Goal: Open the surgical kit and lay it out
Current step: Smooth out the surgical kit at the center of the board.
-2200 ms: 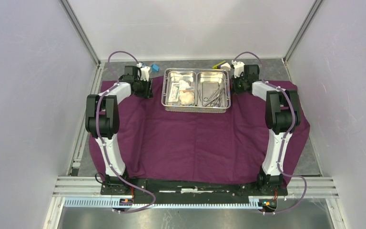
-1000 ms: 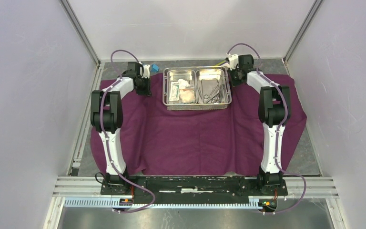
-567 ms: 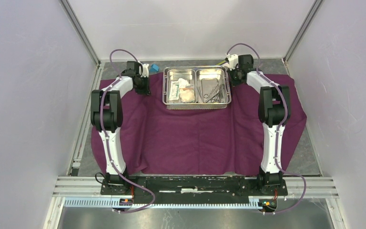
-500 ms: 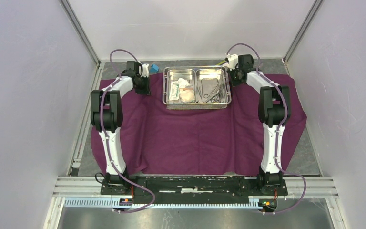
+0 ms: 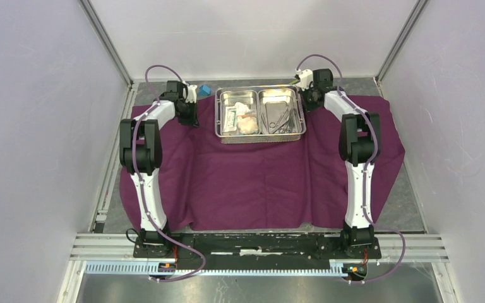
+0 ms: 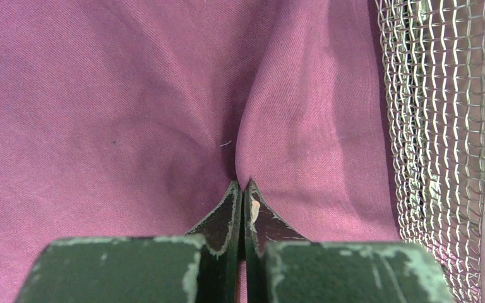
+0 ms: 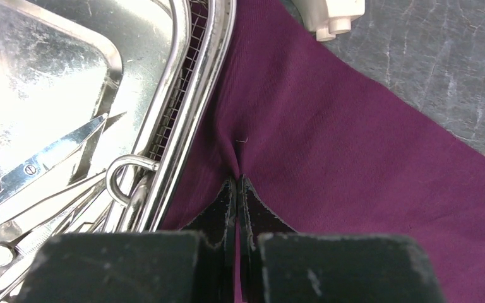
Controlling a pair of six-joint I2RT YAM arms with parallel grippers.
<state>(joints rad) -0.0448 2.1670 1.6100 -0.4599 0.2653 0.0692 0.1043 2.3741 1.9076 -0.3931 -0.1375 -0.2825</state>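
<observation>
The dark-purple cloth (image 5: 259, 183) of the surgical kit lies spread over the table. On its far middle stands the two-compartment steel tray (image 5: 259, 135). White gauze (image 5: 247, 125) and a flat white packet (image 5: 230, 118) fill the tray's left half, and steel clamps (image 5: 280, 120) lie in its right half. My left gripper (image 5: 189, 120) is shut, pinching a raised fold of cloth (image 6: 252, 126) just left of the tray's mesh side (image 6: 436, 126). On the other side my right gripper (image 5: 307, 104) is shut on a fold of cloth (image 7: 271, 113) beside the tray rim (image 7: 192, 95). Scissors-like clamps (image 7: 44, 158) show inside.
A small blue block (image 5: 206, 90) sits on the grey table behind the left gripper. A white block (image 7: 331, 16) lies on bare grey table (image 7: 429, 63) past the cloth's far right edge. Enclosure walls stand close on both sides and at the back.
Both arms have pulled the pinched cloth toward the far end, carrying the tray with it. The cloth's near edge has drawn back from the arm bases. The right arm reached further in the last half second.
</observation>
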